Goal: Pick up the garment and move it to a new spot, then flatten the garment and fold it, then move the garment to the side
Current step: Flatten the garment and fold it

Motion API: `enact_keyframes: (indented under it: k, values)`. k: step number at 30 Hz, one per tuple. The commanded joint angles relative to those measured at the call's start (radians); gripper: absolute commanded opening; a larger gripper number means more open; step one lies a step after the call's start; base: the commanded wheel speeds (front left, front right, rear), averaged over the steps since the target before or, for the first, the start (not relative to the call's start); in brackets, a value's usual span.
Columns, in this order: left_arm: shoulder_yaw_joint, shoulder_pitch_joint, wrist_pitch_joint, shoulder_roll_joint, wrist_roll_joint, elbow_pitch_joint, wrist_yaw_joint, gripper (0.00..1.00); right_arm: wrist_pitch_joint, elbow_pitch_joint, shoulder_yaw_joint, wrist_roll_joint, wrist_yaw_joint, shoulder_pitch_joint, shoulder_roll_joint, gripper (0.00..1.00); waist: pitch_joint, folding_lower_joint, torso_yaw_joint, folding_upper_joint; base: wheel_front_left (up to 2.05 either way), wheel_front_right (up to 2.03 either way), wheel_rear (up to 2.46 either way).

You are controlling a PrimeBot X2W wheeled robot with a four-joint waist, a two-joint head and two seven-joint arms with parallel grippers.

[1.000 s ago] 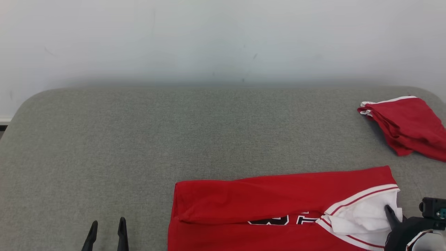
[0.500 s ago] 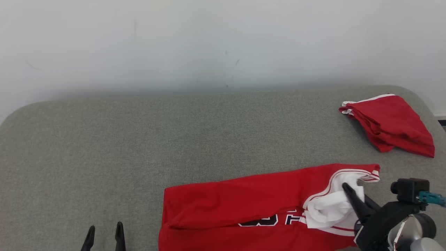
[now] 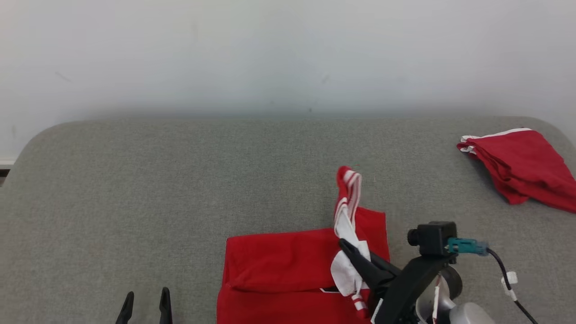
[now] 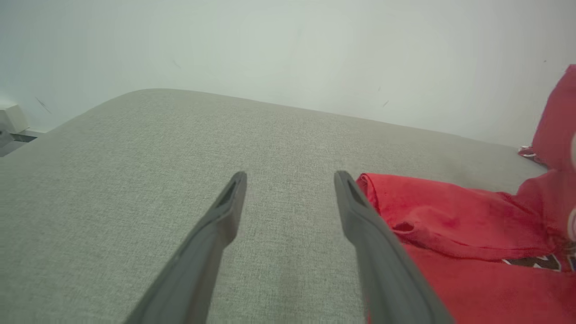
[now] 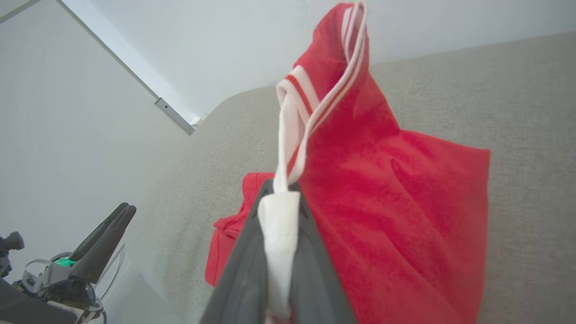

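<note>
The garment [image 3: 288, 265] is a red jersey with white-and-red striped trim, lying on the grey padded table [image 3: 180, 180] at the front centre. My right gripper [image 3: 348, 247] is shut on its white trimmed edge, lifting that end up and over the rest. From the right wrist, the garment [image 5: 382, 189] hangs from the pinched white band between the fingers [image 5: 252, 261]. My left gripper [image 3: 146, 299] stands open at the lower left, just left of the jersey, with nothing in it. In the left wrist view, its fingers [image 4: 225, 211] are spread over bare table beside the garment [image 4: 450, 216].
A second red garment [image 3: 517, 168], folded, lies at the table's far right. A pale wall [image 3: 288, 54] stands behind the table. The rounded table edge [image 3: 27, 144] curves down at the left.
My right gripper has carried the jersey's trimmed right end up and leftward, so the cloth now doubles over itself. The head camera shifted slightly. The left gripper has stayed put.
</note>
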Motion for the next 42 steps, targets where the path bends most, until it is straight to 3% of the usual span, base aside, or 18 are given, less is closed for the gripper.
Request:
enact_keyframes:
  k: [1, 15, 31, 33, 34, 39, 42]
  values:
    - [-0.002, -0.008, -0.001, -0.001, -0.004, 0.003, 0.002, 1.00, -0.004, 0.019, 0.012, 0.003, -0.002, -0.020, 0.021, 0.00, 0.000, 0.0000, 0.025, 0.0000, 0.00, 0.00, 0.00]
    - [-0.051, -0.038, -0.002, -0.001, -0.020, 0.038, 0.000, 1.00, -0.048, 0.235, 0.122, 0.002, -0.002, -0.112, 0.123, 0.00, 0.009, 0.0000, 0.117, 0.0000, 0.00, 0.00, 0.00]
    - [-0.068, -0.060, -0.001, -0.001, -0.043, 0.065, -0.003, 1.00, -0.154, 0.464, 0.195, -0.014, -0.002, -0.209, 0.153, 0.00, 0.015, 0.0000, 0.156, 0.0000, 0.00, 0.00, 0.00]
    - [-0.066, -0.058, -0.001, -0.001, -0.041, 0.067, -0.004, 1.00, -0.182, 0.476, 0.209, -0.007, -0.002, -0.221, 0.154, 0.76, 0.012, 0.0000, 0.155, 0.0000, 0.00, 0.00, 0.00]
    - [-0.064, -0.057, -0.001, -0.001, -0.040, 0.069, -0.004, 1.00, -0.194, 0.479, 0.215, 0.001, -0.002, -0.225, 0.155, 1.00, 0.011, 0.0000, 0.155, 0.0000, 0.00, 0.00, 0.00]
    - [-0.053, -0.051, -0.001, -0.001, -0.033, 0.072, -0.005, 1.00, -0.274, 0.473, 0.219, -0.003, -0.002, -0.256, 0.139, 1.00, 0.002, 0.0000, 0.148, 0.0000, 0.00, 0.00, 0.00]
    - [-0.043, -0.042, -0.001, -0.001, -0.025, 0.070, -0.007, 1.00, -0.361, 0.442, 0.185, -0.029, -0.002, -0.268, 0.079, 1.00, -0.005, 0.0000, 0.142, 0.0000, 0.00, 0.00, 0.00]
